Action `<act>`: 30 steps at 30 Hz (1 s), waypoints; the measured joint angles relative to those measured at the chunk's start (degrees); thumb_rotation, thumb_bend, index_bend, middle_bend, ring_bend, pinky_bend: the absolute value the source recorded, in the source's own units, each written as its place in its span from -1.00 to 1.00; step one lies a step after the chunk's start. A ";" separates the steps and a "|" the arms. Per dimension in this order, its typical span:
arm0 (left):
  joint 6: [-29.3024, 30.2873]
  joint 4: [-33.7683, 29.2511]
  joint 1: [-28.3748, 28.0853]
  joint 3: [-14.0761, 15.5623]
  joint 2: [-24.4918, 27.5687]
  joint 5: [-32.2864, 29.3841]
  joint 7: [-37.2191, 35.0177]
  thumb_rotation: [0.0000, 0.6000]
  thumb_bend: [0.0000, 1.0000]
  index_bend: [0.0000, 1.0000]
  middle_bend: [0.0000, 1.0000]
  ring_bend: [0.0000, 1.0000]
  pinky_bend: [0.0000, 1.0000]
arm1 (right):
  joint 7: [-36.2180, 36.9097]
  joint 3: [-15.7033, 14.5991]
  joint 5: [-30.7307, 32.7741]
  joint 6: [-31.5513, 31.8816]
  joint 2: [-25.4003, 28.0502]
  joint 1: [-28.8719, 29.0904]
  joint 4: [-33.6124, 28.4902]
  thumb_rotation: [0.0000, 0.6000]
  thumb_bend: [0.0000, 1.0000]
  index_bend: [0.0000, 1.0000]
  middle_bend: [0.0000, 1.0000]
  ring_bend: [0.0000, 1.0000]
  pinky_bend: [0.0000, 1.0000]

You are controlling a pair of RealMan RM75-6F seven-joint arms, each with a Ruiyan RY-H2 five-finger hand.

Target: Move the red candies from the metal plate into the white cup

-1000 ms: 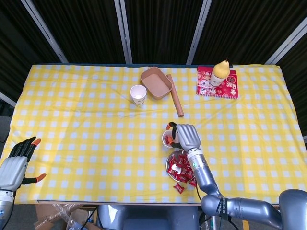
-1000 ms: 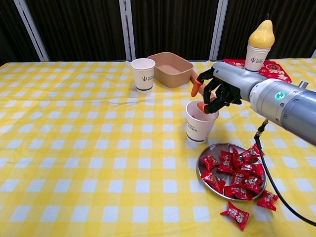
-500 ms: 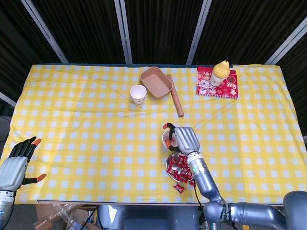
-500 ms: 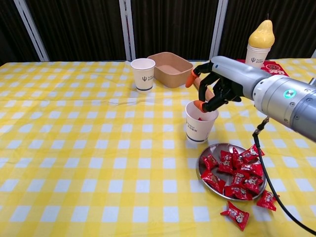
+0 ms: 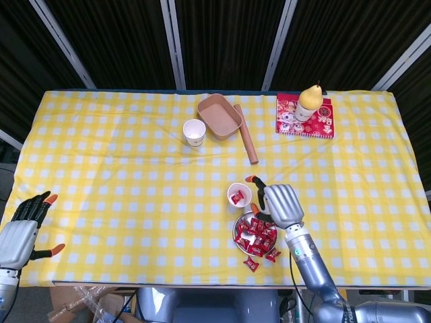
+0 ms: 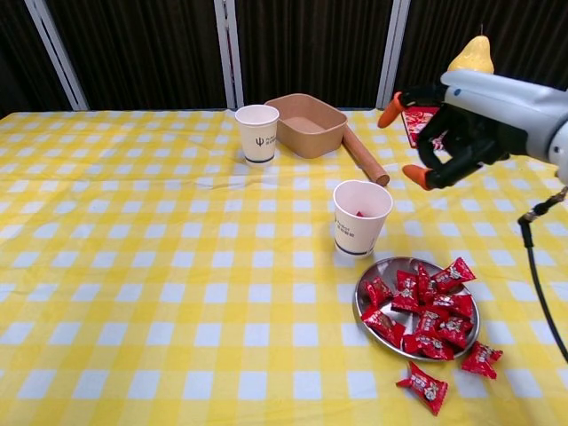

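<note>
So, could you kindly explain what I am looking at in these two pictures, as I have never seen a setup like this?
It is a two-armed robot with human-like hands, working at a table under a yellow checked cloth. One camera looks down from its head, the other looks forward from its chest. The right hand hovers open and empty above the table; the left hand waits open at the table's edge. Near the right hand stands a white cup with a red candy inside, beside a metal plate piled with red candies; a few lie on the cloth. Farther back are another cup, a brown tray and a rolling pin.
</note>
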 measured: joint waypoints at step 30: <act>1.38 0.27 0.66 0.35 -0.63 1.26 0.93 1.00 -1.00 -1.00 -1.00 -1.00 -1.00 | -2.62 -10.87 -4.15 -2.18 -2.48 -7.62 4.57 1.00 -0.15 -0.52 0.74 0.97 0.97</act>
